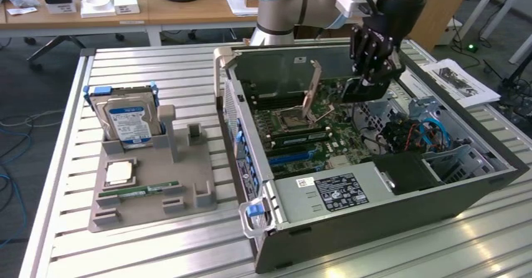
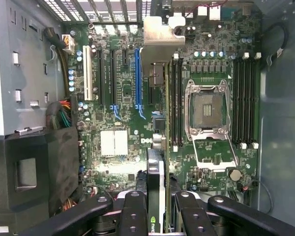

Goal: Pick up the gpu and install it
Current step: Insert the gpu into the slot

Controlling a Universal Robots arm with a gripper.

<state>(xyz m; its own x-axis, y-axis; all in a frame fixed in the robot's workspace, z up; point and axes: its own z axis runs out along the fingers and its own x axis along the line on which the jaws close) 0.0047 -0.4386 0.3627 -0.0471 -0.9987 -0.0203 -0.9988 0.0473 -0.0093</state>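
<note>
The gpu (image 1: 364, 91) hangs as a dark flat card over the motherboard (image 1: 332, 134) inside the open computer case (image 1: 390, 197). My gripper (image 1: 372, 57) comes down from above and is shut on the card's upper part. In the wrist view the gpu (image 2: 156, 167) is seen edge-on between my black fingers (image 2: 132, 211), with its silvery end bracket (image 2: 160, 39) at the far end. It hovers above the board between the blue expansion slot (image 2: 137, 78) and the CPU socket (image 2: 209, 105), apart from both.
A grey parts holder (image 1: 149, 191) on the exterior view's left carries hard drives (image 1: 129, 119), a CPU chip (image 1: 121, 173) and a green RAM stick (image 1: 137, 192). The raised socket lever (image 1: 314, 91), power supply (image 1: 332, 191) and cables (image 1: 407, 138) crowd the case.
</note>
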